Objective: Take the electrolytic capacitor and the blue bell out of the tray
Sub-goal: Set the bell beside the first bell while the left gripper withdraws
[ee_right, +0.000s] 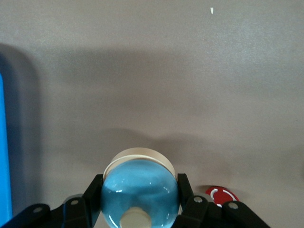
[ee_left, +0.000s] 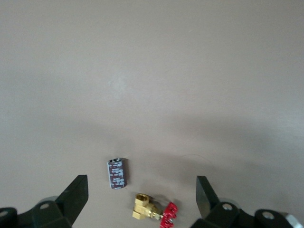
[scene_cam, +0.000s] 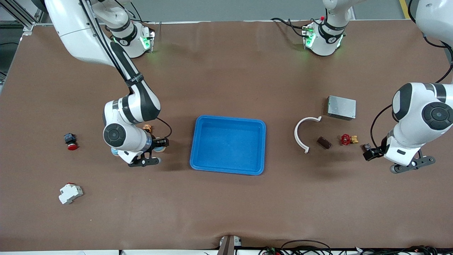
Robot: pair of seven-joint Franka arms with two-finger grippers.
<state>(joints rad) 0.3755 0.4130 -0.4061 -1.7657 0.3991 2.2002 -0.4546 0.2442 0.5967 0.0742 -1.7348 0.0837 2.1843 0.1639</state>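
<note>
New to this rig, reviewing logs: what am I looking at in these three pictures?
Two robot arms work at a brown table, each ending in a two-finger hand. One picture looks down from a high camera facing the robots; the other two come from cameras on each wrist.

The right hand is shut on a blue bell, beside the empty blue tray. The left hand is open above a small dark capacitor and a brass valve with a red handle, at the left arm's end of the table.

Also on the table: a white curved strip, a grey metal box, a red push button and a white breaker.
</note>
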